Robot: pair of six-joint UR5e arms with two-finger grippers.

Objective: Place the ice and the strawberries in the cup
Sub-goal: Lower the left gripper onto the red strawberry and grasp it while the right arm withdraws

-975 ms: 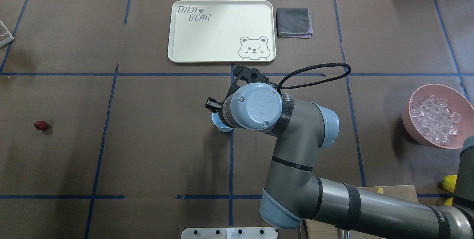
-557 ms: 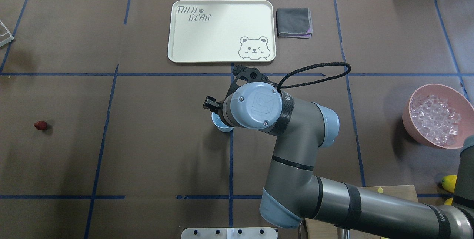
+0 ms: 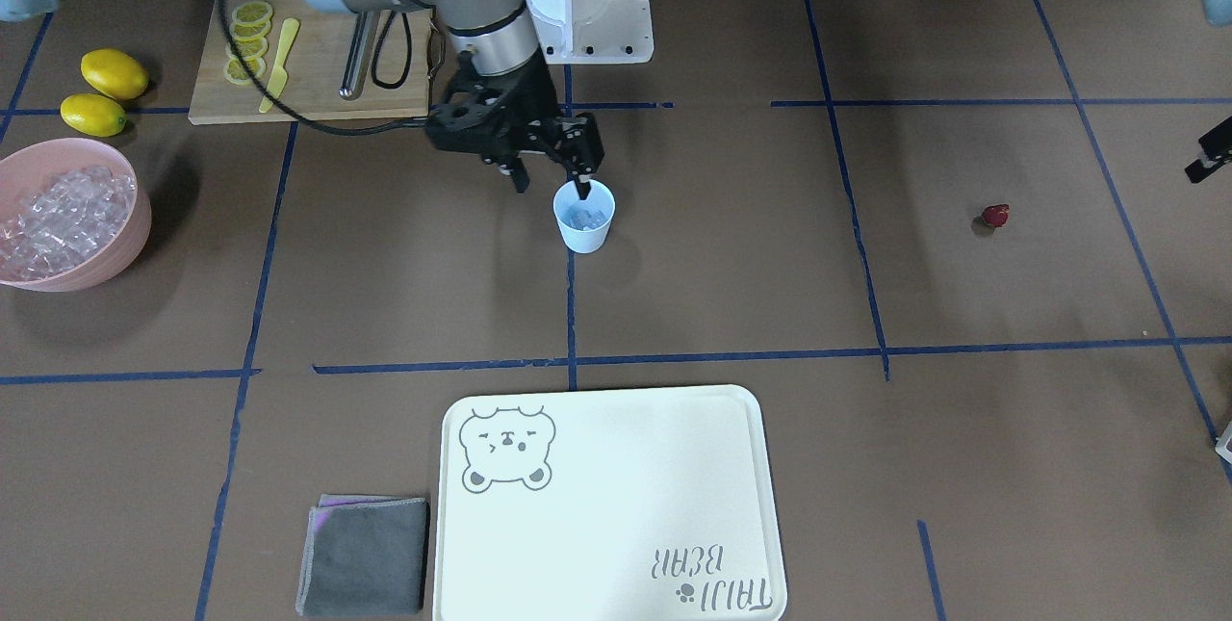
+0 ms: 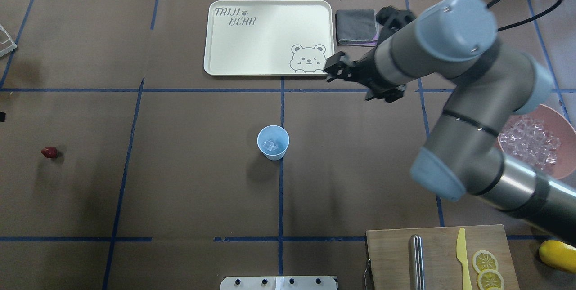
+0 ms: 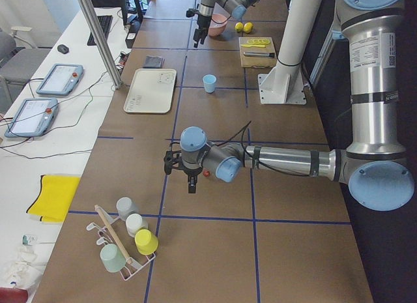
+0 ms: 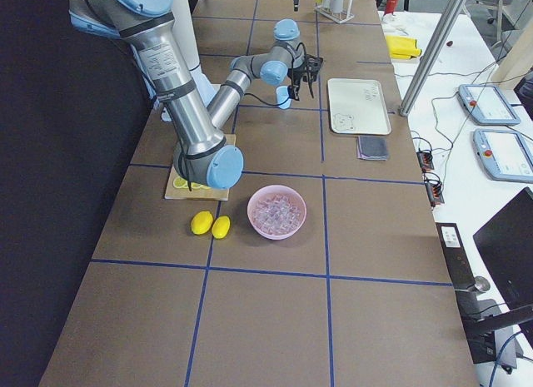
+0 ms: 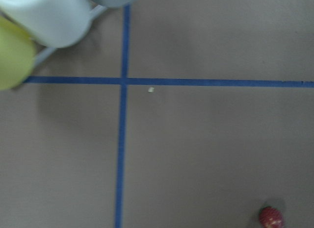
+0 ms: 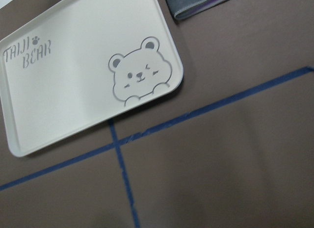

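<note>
The pale blue cup (image 4: 273, 142) stands upright at the table's middle with a few ice cubes (image 4: 270, 145) inside. In the overhead view my right gripper (image 4: 335, 69) is raised near the tray's near right corner, well clear of the cup. The front view shows it open, its fingertips high above the table. The strawberry (image 4: 49, 152) lies alone on the left side and shows in the left wrist view (image 7: 271, 217). My left gripper (image 3: 1211, 151) only peeks in at the frame edge near the strawberry (image 3: 995, 216); it is open.
A pink bowl (image 3: 135, 217) of ice sits far right of the robot. A cream bear tray (image 4: 270, 70) and a grey cloth (image 4: 357, 27) lie at the far side. A cutting board (image 4: 391, 254) with knife and lemon slices sits nearby, with two lemons (image 3: 114, 72). A cup rack (image 5: 124, 251) stands at the left end.
My right arm has lifted off the cup and swung away toward the tray's corner. The cup is now uncovered, with ice in it. The strawberry has not moved.
</note>
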